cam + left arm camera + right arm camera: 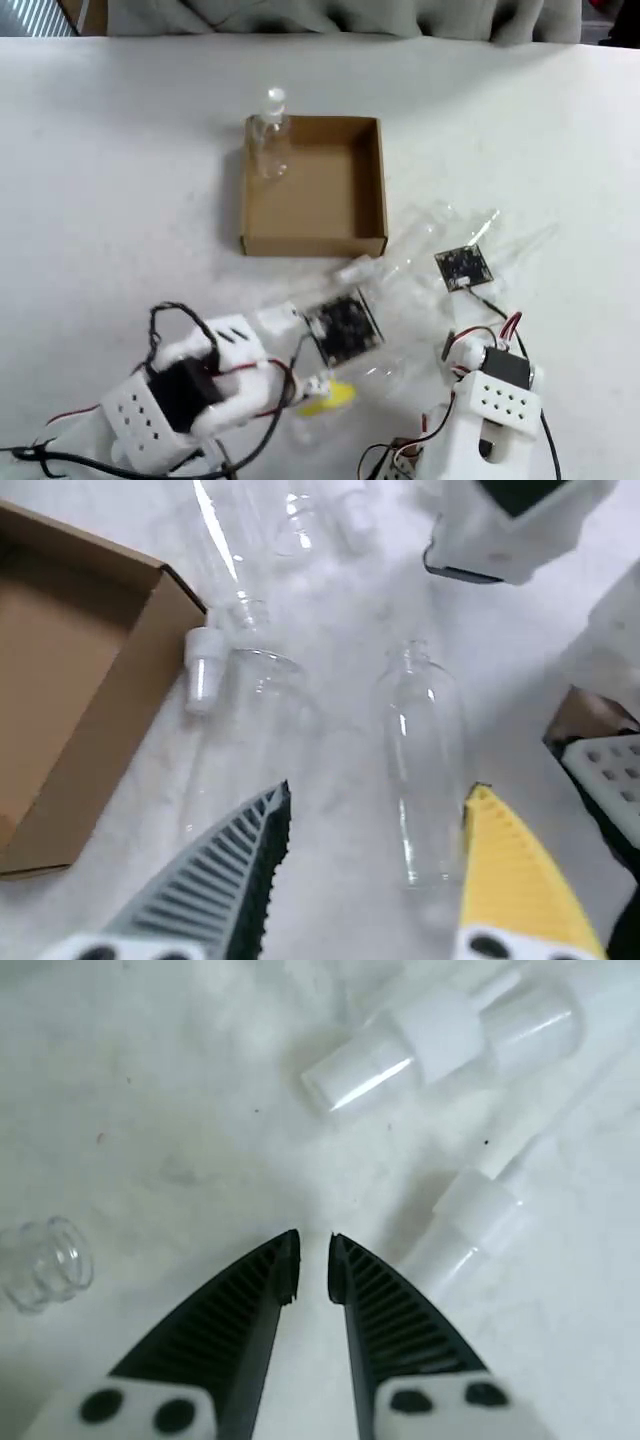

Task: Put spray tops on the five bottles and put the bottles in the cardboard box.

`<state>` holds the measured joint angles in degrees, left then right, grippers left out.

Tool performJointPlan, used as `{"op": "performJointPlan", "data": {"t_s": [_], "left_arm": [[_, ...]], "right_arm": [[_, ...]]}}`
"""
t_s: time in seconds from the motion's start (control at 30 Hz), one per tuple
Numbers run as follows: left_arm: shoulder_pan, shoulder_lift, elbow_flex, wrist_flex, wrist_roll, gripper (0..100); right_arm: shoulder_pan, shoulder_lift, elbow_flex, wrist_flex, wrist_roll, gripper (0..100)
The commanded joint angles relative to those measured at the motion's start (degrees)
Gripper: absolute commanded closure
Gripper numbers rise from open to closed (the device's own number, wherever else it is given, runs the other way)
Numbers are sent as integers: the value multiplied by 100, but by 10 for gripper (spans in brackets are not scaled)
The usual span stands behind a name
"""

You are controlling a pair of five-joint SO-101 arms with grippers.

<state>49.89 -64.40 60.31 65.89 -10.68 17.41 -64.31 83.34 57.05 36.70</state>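
The white desk (120, 150) carries an open cardboard box (313, 243) near its middle. Off the box's near right corner, several clear bottles (425, 245) lie on their sides, close together. One white spray top (203, 672) lies just beside that box corner. Near it a capless bottle (420, 765) lies flat with its neck open, another clear bottle (250, 735) alongside. Two more spray tops (430, 1035) lie on the bare surface, near a bottle's open neck (45, 1262)

Bright even light, perhaps overhead; soft shadows, glare streak on bottle (420, 770).
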Motion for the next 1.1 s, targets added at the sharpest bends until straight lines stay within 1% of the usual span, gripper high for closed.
{"op": "performJointPlan", "data": {"t_s": [0.0, 0.17, 0.27, 0.4, 0.5, 0.6, 0.67, 0.77, 0.83, 0.9, 1.07], "left_arm": [[462, -127, 229, -422, -70, 700], [409, -127, 492, -932, -105, 697], [382, -127, 659, -1275, -369, 696], [321, -119, 756, -1407, -378, 696], [66, -101, 756, -1433, -360, 695], [-154, 180, 721, -1521, -360, 695], [-154, 514, 738, -1723, -360, 696], [-154, 980, 721, -2013, -308, 698], [-154, 1182, 738, -2171, -97, 699], [-154, 1209, 756, -2207, 44, 699], [-154, 1077, 818, -2136, 149, 699]], "right_arm": [[75, -57, -62, -92, 62, 954], [75, -57, -62, -92, 62, 954], [75, -57, -62, -92, 62, 954], [119, -57, -70, -92, 53, 954], [514, -57, -193, -101, 53, 954], [840, -57, -220, -365, 53, 954], [1130, -57, -290, -514, 62, 954], [1798, -57, -677, -576, 97, 954], [2229, -4, -1046, -549, 299, 954], [2580, -4, -1319, -541, 334, 954], [2993, -4, -1538, -576, 387, 950]]}}
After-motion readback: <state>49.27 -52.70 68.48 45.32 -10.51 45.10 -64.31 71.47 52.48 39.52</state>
